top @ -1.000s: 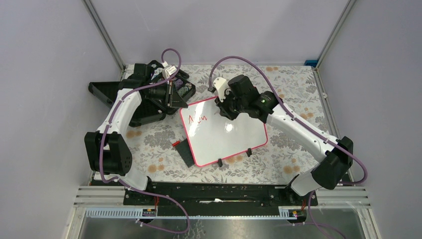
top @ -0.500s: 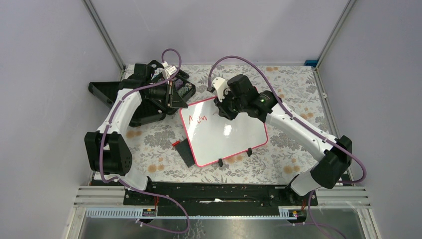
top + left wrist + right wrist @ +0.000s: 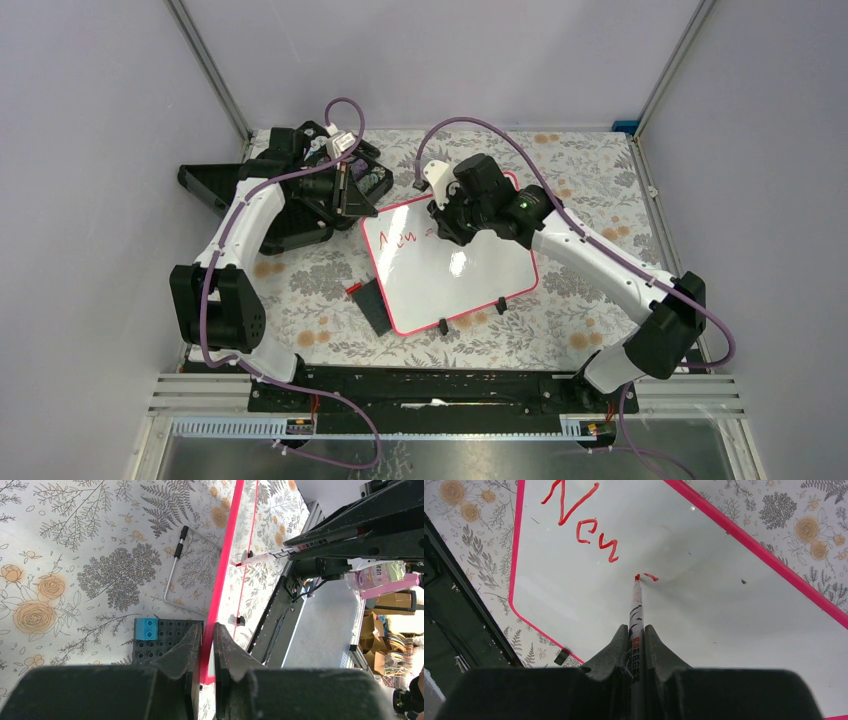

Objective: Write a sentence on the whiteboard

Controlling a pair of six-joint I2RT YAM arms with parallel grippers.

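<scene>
The whiteboard [image 3: 470, 275] lies tilted on the floral table, its pink-red frame [image 3: 224, 565] running up the left wrist view. My left gripper [image 3: 207, 630] is shut on the board's far-left edge, also in the top view [image 3: 352, 198]. The sentence [image 3: 579, 520] stands as red "New" near the board's top left [image 3: 403, 238], with a short fresh stroke [image 3: 650, 576] after it. My right gripper [image 3: 636, 630] is shut on a white marker [image 3: 636, 605], red tip touching the board beside that stroke. From above, the right gripper [image 3: 447, 215] hangs over the board's upper middle.
A dark grey plate with a blue block [image 3: 370, 306] lies against the board's left edge [image 3: 165, 635]. An open black case [image 3: 215, 185] sits at the back left. Two black clip feet [image 3: 443, 326] stick out at the board's near edge. A bent metal rod [image 3: 172, 575] lies on the table.
My right gripper with the marker has hardly moved over the board's upper part. A short red stroke now follows "New". The left arm has not moved.
</scene>
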